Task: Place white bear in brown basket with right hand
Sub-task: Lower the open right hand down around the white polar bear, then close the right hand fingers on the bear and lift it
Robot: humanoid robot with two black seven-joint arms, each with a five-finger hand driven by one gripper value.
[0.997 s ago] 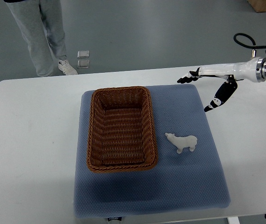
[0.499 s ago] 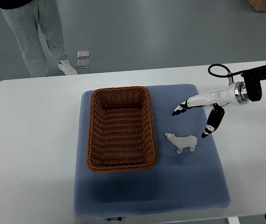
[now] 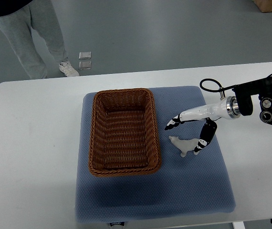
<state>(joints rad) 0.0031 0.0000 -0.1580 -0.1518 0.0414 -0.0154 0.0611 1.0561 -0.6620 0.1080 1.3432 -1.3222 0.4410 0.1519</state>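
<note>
The white bear (image 3: 186,144) lies on its side on the blue mat (image 3: 188,186), just right of the brown basket (image 3: 122,130). My right hand (image 3: 185,135) comes in from the right edge and hovers directly over the bear. Its fingers are spread: the long fingers (image 3: 173,123) point left above the bear's head, and the thumb (image 3: 204,139) hangs at the bear's rear. It holds nothing. The basket is empty. The left arm does not show.
The mat lies on a white table (image 3: 31,143). A person in grey trousers (image 3: 36,33) stands on the floor beyond the table's far left corner. Two small clear squares (image 3: 84,60) lie on the floor.
My right hand has moved down and left from the mat's far right corner to just over the bear, fingers still spread. The bear and basket have not moved.
</note>
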